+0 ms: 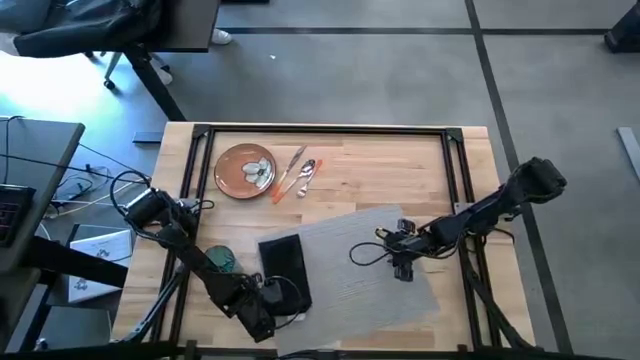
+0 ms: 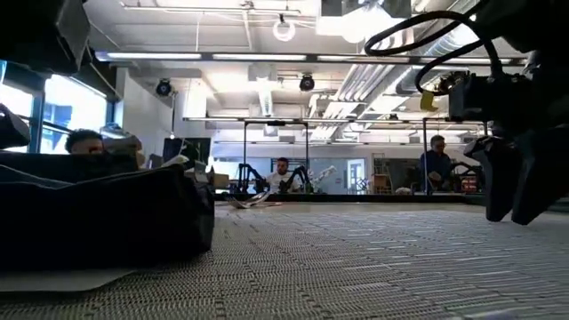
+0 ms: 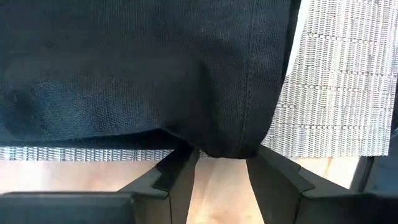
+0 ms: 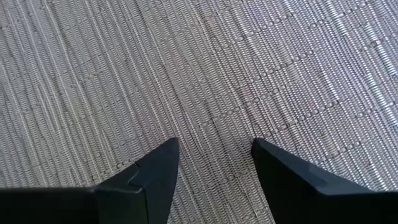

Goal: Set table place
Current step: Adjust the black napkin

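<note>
High view: left tool [image 1: 268, 300] is sitting at the near edge of the napkin [image 1: 283, 262], which is lying on the placemat's [image 1: 375, 265] left side, long axis running near-to-far. Left wrist view is showing its fingers [image 3: 177, 171] pinching the napkin's hem. Right tool [image 1: 402, 250] is hovering, fingers spread and empty, over the placemat's right part. Plate [image 1: 245, 170] and cutlery [image 1: 298, 176] are waiting at the tabletop's [image 1: 400, 170] far left, glass [image 1: 219, 259] just left of the napkin; left arm is nearer all three.

- Grey placemat [image 1: 372, 262] is lying skewed on the table [image 1: 400, 165].
- Black napkin [image 1: 283, 262] is overlapping its left edge.
- Plate [image 1: 244, 170] and cutlery [image 1: 296, 176] are sitting behind.
- Teal glass [image 1: 219, 259], seemingly upright, is standing left of the napkin.
</note>
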Motion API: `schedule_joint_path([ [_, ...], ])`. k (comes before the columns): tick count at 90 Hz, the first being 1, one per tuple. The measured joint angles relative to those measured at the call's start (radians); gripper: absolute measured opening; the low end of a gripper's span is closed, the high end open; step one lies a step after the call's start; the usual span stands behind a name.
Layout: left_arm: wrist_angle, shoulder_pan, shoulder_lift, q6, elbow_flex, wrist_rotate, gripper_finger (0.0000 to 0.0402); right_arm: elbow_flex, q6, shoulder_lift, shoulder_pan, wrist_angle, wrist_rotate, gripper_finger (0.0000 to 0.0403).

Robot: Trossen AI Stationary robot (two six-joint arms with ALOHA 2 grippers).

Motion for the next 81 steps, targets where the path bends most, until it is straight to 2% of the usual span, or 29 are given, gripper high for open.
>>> schedule_joint_path([
  [19, -0.061, 0.000, 0.001, 0.010, -0.001, -0.021, 0.0131, -0.001, 0.181, 0.000, 0.056, -0.001, -0.016, 0.0193],
  [36, -0.121, 0.005, 0.002, 0.012, -0.001, -0.049, 0.0131, -0.001, 0.267, 0.000, 0.090, 0.017, -0.027, 0.0193],
  [58, -0.161, 0.027, 0.001, 0.031, 0.002, -0.061, 0.0131, -0.002, 0.260, -0.014, 0.111, 0.051, -0.084, 0.0193],
  [66, -0.190, 0.034, 0.003, 0.061, 0.024, -0.061, 0.0131, -0.005, 0.247, -0.049, 0.112, 0.030, -0.110, 0.0193],
  [81, -0.261, 0.034, 0.011, 0.095, 0.092, -0.069, 0.0131, -0.004, 0.195, -0.142, 0.084, 0.029, -0.097, 0.0192],
])
